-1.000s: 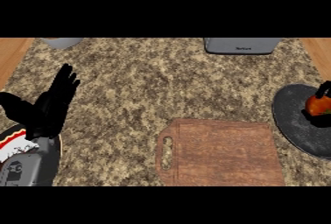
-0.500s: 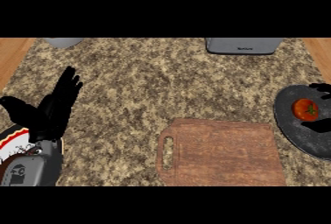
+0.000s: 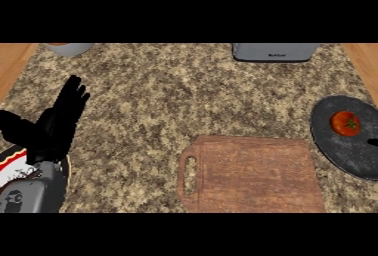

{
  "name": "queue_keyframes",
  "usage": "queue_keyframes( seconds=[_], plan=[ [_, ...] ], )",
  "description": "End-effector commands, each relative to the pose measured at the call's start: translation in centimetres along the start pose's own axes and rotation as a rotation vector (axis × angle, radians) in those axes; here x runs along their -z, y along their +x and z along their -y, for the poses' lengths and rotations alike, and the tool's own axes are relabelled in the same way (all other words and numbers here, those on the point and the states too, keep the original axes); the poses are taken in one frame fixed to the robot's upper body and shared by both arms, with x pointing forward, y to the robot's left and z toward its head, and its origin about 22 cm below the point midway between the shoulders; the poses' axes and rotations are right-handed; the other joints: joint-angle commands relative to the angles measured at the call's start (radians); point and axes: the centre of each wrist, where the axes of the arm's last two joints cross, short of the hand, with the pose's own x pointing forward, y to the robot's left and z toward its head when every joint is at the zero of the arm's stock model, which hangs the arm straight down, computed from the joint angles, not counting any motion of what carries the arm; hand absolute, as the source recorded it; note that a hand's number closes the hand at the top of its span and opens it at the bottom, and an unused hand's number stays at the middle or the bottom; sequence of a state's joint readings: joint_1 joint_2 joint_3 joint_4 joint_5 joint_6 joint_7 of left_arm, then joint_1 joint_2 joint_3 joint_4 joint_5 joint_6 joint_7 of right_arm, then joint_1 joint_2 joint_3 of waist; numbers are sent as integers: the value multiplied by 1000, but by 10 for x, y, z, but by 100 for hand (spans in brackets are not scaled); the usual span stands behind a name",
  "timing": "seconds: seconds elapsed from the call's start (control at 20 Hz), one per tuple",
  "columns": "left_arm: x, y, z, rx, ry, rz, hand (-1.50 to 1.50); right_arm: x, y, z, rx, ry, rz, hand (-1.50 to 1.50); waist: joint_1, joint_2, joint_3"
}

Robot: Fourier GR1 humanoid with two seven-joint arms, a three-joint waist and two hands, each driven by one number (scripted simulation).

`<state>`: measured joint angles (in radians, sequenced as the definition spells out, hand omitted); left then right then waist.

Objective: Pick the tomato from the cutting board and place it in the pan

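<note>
Granite counter (image 3: 184, 95) wide and bare through the middle | wooden cutting board (image 3: 251, 175) at the lower edge, handle slot leftward | red tomato (image 3: 345, 123) sits inside the dark pan (image 3: 332, 145) at the right edge | left hand (image 3: 59, 120) at the left edge, fingers straight up, holding nothing | right hand almost out of sight

Left robot hand (image 3: 55, 122) resting, fingers straight.

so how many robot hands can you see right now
1. The left robot hand rests open at the view's left edge, fingers up. The right one isn't clearly in view; it may be past the right edge.
</note>
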<state>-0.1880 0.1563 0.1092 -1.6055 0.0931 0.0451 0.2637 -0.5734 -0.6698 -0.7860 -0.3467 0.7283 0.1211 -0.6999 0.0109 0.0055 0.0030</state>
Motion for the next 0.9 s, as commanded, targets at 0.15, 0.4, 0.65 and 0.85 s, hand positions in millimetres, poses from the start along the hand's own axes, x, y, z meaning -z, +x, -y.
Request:
queue_keyframes(
  seconds=[0.15, 0.4, 0.65, 0.85],
  plan=[
    [-3, -4, 9, -22, 4, 9, 0, -47, -25, 79, 273, -46, 41, -150, -4, 3, 2],
    [-1, 1, 5, -14, 3, -9, 0, -84, -40, 110, 430, -12, 62, -150, -13, 2, 4],
    [-6, -5, 1, -11, 27, -4, 0, -111, -38, 149, 407, 25, 81, -150, -22, -4, 3],
    [-7, -10, -7, -15, 18, 7, 0, -122, -48, 141, 379, 13, 75, -150, -14, -2, 4]
  ],
)
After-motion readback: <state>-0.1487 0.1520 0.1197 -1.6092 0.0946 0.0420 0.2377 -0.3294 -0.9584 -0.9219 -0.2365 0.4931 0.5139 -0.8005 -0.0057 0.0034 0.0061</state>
